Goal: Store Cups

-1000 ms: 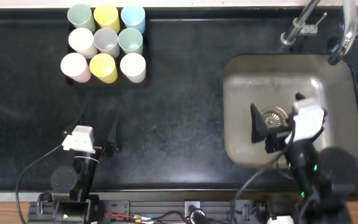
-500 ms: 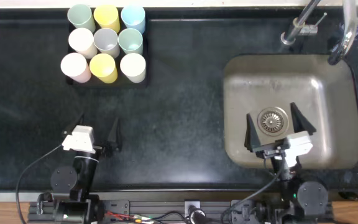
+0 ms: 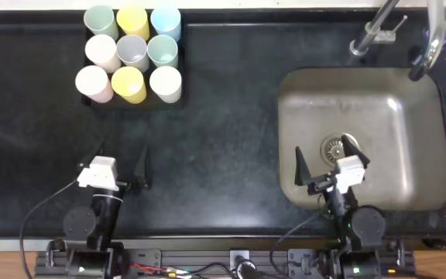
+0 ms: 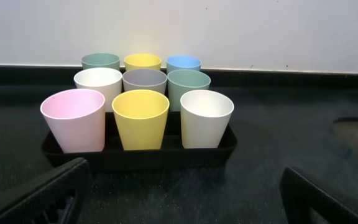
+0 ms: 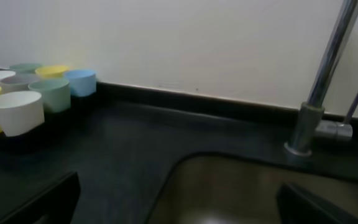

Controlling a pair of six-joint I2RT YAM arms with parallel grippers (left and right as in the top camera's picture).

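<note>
Several pastel cups (image 3: 133, 53) stand upright in a black tray (image 3: 136, 102) at the counter's far left, packed three by three. In the left wrist view the same cups (image 4: 140, 101) fill the tray (image 4: 138, 157), with pink, yellow and white ones nearest. My left gripper (image 3: 122, 164) rests open near the front edge, well short of the tray, with nothing between its fingers (image 4: 48, 196). My right gripper (image 3: 325, 164) sits open over the sink's front left part, holding nothing. Far off in the right wrist view stand the cups (image 5: 23, 93).
A steel sink (image 3: 409, 108) with a round drain (image 3: 334, 147) takes up the right side. A faucet (image 3: 378, 27) rises behind it, and it appears as a tall pipe (image 5: 323, 74) in the right wrist view. Dark bare countertop (image 3: 215, 132) lies between tray and sink.
The right arm has pulled back toward its base and shifted left, its gripper going from over the drain to the sink's front left. The left arm and the cups have stayed put.
</note>
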